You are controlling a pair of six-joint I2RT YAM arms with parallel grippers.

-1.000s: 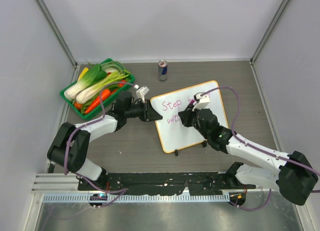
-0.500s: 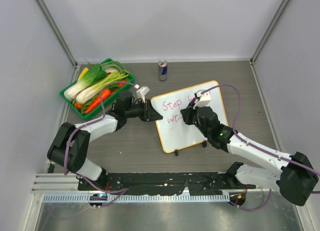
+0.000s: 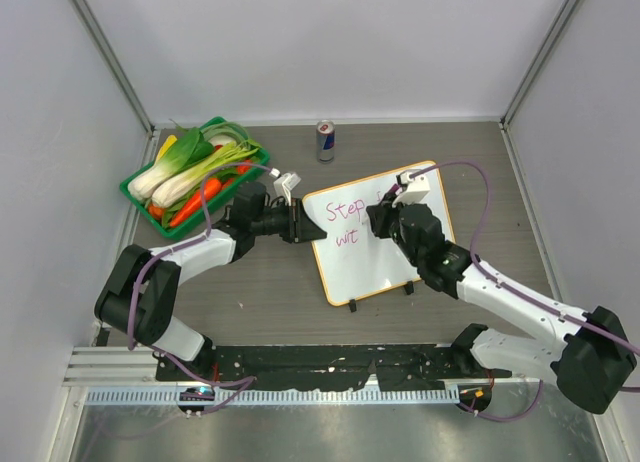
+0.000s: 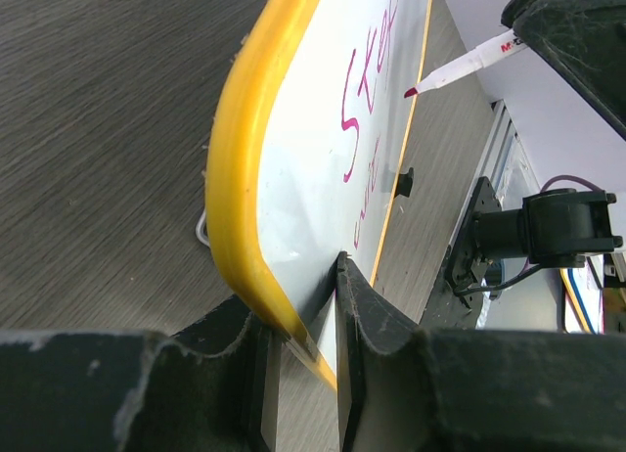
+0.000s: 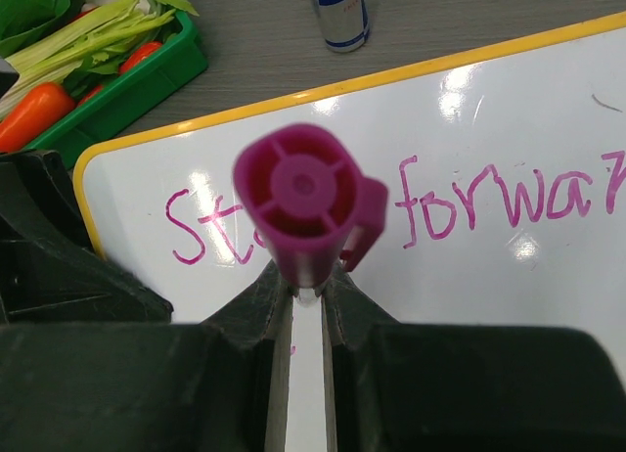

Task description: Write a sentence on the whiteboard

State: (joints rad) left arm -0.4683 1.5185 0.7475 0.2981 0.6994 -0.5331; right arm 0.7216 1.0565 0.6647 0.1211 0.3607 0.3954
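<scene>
- Clamping the edge of the flat white, orange-rimmed whiteboard (image 3: pixel 378 260): left gripper (image 4: pixel 308 310).
- Right gripper (image 5: pixel 305 288): pinched around a pink-capped white marker (image 5: pixel 305 193).
- Pink handwritten sentence (image 5: pixel 489 205): partly hidden.

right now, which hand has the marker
The right hand, shut on the magenta-capped marker; the left hand only clamps the whiteboard edge.

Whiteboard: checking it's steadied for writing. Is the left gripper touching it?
Touching. The left wrist view shows the left gripper pinching the whiteboard at its yellow side rim, one finger on each face.
</scene>
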